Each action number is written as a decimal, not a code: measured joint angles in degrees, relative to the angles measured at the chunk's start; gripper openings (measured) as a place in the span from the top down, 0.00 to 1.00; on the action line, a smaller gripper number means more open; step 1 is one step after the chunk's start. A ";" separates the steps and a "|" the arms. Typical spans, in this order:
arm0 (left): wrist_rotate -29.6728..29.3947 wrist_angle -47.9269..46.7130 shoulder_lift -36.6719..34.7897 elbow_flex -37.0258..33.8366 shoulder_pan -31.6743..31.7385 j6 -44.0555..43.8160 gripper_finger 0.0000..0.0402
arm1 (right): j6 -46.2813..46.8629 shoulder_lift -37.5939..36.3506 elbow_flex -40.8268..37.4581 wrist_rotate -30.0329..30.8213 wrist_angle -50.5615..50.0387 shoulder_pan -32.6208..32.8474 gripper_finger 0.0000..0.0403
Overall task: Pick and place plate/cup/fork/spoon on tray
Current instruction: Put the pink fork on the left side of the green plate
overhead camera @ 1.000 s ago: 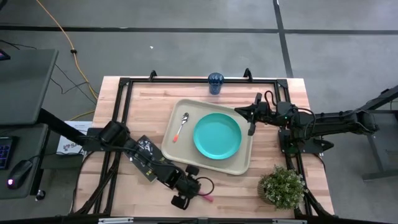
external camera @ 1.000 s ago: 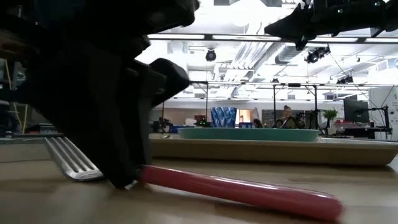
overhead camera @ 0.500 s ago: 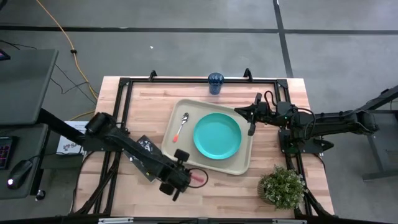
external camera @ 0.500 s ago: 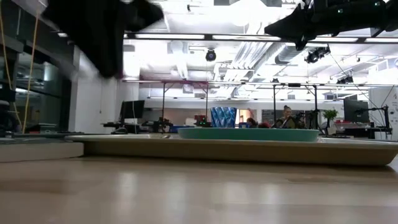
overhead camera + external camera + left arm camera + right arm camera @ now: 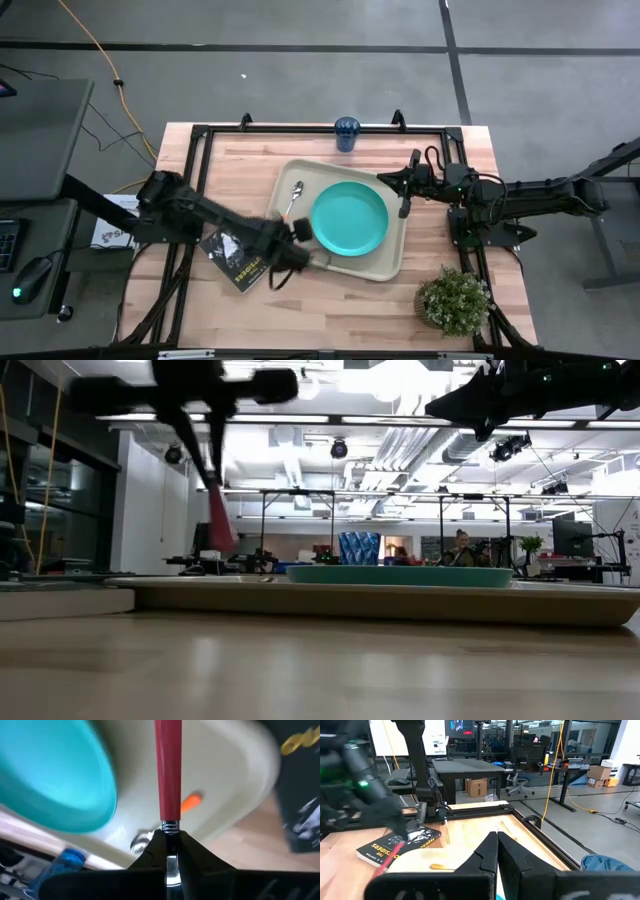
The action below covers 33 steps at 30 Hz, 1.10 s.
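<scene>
My left gripper (image 5: 300, 233) is shut on the fork above the near left part of the beige tray (image 5: 385, 268). The fork's pink-red handle (image 5: 168, 770) sticks out past the fingertips and slants down in the low view (image 5: 220, 525). The turquoise plate (image 5: 349, 218) and the silvery spoon (image 5: 292, 203) lie on the tray. The dark blue cup (image 5: 347, 133) stands on the table at its far edge. My right gripper (image 5: 404, 208) is shut and empty, raised over the tray's right rim. My left gripper pinches the fork's metal neck (image 5: 170, 826), just behind the handle's end, between its two fingers. The tines are hidden between the fingers. The fingers lie along the fork, slanting down. The fork is lifted clear, its handle pointing down over the tray.
A black booklet (image 5: 235, 260) lies on the table left of the tray's near corner. A potted plant (image 5: 455, 298) stands at the near right. The orange end of the spoon's handle shows on the tray floor. Black frame rails run along the table's edges.
My left gripper has lifted the fork off the table near the near edge and carried it up and toward the far edge, over the tray's near left part. It has turned, so the handle, which lay flat on the table, now points down.
</scene>
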 joint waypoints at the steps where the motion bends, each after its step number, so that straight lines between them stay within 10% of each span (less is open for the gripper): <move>1: 0.00 0.13 -0.09 0.00 1.38 1.44 1.00 | -0.01 0.00 0.02 0.01 -0.05 0.00 1.00; 16: -5.79 4.70 8.27 -0.13 11.22 28.24 1.00 | -0.02 0.00 -0.02 0.02 -1.41 0.01 1.00; 33: -6.88 17.28 17.95 -0.17 13.11 37.78 1.00 | -0.02 0.00 -0.04 0.02 -1.72 0.02 1.00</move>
